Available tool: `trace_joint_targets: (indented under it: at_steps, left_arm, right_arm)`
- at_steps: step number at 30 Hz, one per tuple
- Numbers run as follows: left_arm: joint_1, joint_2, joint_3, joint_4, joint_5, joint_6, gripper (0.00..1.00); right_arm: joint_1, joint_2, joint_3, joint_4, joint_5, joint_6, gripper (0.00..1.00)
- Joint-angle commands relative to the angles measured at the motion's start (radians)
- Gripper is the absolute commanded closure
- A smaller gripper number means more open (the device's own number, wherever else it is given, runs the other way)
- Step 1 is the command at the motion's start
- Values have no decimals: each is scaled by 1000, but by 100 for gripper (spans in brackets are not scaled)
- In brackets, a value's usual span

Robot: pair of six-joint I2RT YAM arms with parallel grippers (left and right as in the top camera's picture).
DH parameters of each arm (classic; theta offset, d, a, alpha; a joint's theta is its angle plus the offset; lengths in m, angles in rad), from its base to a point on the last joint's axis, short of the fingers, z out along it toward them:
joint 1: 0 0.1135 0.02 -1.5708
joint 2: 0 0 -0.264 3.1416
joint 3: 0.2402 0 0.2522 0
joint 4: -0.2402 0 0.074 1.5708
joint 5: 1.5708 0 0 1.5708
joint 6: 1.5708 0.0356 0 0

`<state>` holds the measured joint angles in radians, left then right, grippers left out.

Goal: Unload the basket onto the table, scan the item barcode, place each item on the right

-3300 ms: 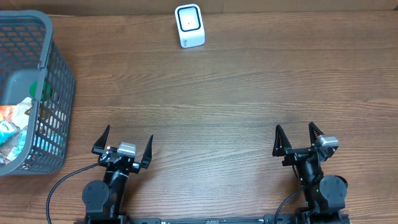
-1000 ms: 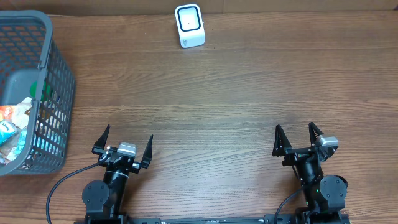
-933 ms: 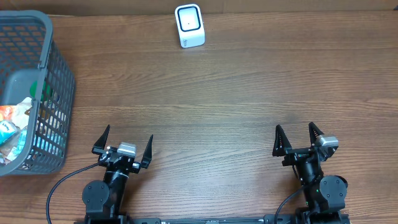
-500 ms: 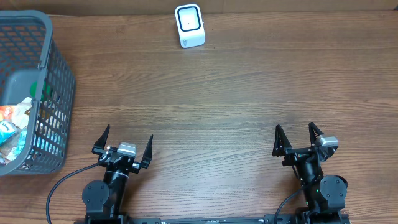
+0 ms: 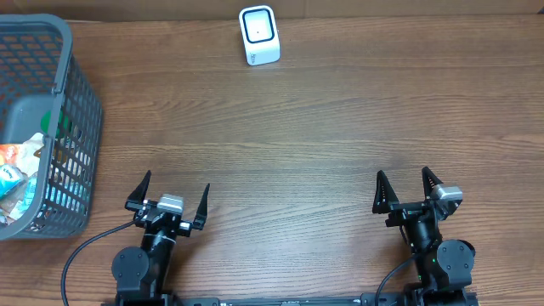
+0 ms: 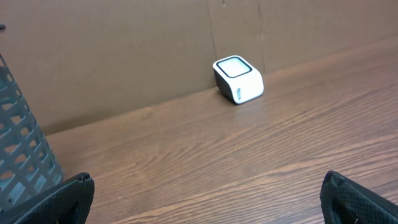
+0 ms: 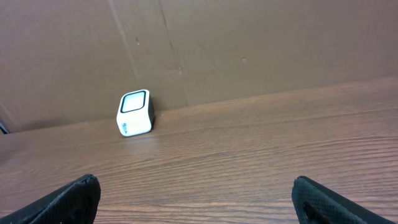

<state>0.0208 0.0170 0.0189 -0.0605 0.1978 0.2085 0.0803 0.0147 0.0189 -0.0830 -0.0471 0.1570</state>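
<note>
While left pincer [image 5: 174, 183] and right pincer [image 5: 404, 174] gape wide and empty, packets [image 5: 13, 170] sit jumbled in the basket [image 5: 81, 110] further left. A careless grab could snag its mesh!

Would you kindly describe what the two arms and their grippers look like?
Both arms are black, with round joint housings. The left gripper and right gripper each have two black, pointed, fin-shaped fingers and a small silver-grey block behind them. A black cable loops out from each arm's base.

Brown wooden table [image 5: 340, 127], white scanner [image 5: 259, 36] at its far edge, grey mesh basket [image 5: 81, 136] on its left side.
</note>
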Motion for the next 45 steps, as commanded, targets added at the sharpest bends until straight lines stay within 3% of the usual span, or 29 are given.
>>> trace_joint_targets:
  at_steps: [1, 9, 16, 31, 36, 40, 45]
  left_arm:
    - [-2, -11, 70, -18, 14, -36, 0]
    - [-2, 86, 267, -155, 14, -92, 0]
    - [-2, 299, 530, -273, 14, -165, 0]
    - [-2, 917, 1435, -834, 149, -172, 0]
    - [-2, 1087, 1759, -952, 297, -172, 0]
    - [-2, 1136, 1851, -971, 402, -171, 1]
    - [-2, 1154, 1849, -1031, 402, -171, 0]
  right_arm:
    - [5, -12, -11, 3, 2, 2, 0]
    - [5, -12, -11, 3, 2, 3, 0]
    - [5, -12, -11, 3, 2, 3, 0]
    - [5, -12, -11, 3, 2, 3, 0]
    - [5, -12, -11, 3, 2, 2, 0]
    - [5, -12, -11, 3, 2, 2, 0]
    - [5, -12, -11, 3, 2, 3, 0]
